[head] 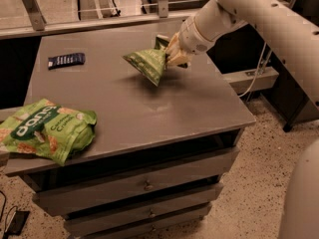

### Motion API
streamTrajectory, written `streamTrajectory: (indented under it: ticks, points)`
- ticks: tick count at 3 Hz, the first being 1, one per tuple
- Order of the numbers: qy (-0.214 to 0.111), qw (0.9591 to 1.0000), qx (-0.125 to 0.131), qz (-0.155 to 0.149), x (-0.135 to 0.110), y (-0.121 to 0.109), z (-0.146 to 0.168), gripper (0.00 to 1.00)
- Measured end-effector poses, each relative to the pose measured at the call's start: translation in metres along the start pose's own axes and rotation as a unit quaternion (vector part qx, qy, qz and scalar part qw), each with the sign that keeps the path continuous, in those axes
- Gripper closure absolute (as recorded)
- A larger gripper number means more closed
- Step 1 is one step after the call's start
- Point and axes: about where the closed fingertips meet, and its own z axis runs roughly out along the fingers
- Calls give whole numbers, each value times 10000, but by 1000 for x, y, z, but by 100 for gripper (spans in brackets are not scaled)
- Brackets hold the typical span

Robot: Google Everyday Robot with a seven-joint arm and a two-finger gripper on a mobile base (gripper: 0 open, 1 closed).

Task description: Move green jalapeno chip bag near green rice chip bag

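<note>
Green jalapeno chip bag (148, 63) is located in the upper centre of the frame, above the rear right part of the table (164, 108). The gripper (174, 53) pinches the bag at its right end, with the fingers pressed together on the bag material. The bag hangs tilted, with 1 corner pointing down toward the table top and a shadow on the surface beneath it. Whether that corner touches the surface cannot be determined. The arm (249, 14) enters from the upper right of the frame and slopes down and left to the gripper.

Green rice chip bag (47, 131) lies flat at the lower left of the frame, on the front left corner of the table. Part of it overhangs the left edge. The 2 bags are well apart, with grey table top between them.

1 small dark packet (66, 59) lies flat in the upper left of the frame, near the rear left of the table, apart from both bags. Drawer fronts (144, 183) are stacked below the table top. A speckled floor (249, 193) shows at the lower right.
</note>
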Motion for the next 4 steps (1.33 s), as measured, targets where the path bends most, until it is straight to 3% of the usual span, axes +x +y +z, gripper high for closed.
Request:
streamTrajectory:
  ticks: [1, 2, 3, 4]
  points:
    - [-125, 9994, 263, -193, -15, -11, -16, 100]
    - [-498, 9974, 111, -510, -45, -2, -1, 100]
    - [-1060, 9904, -207, -858, -82, 15, 18, 100]
    - [-1526, 9792, -450, -1262, -117, 32, 25, 100]
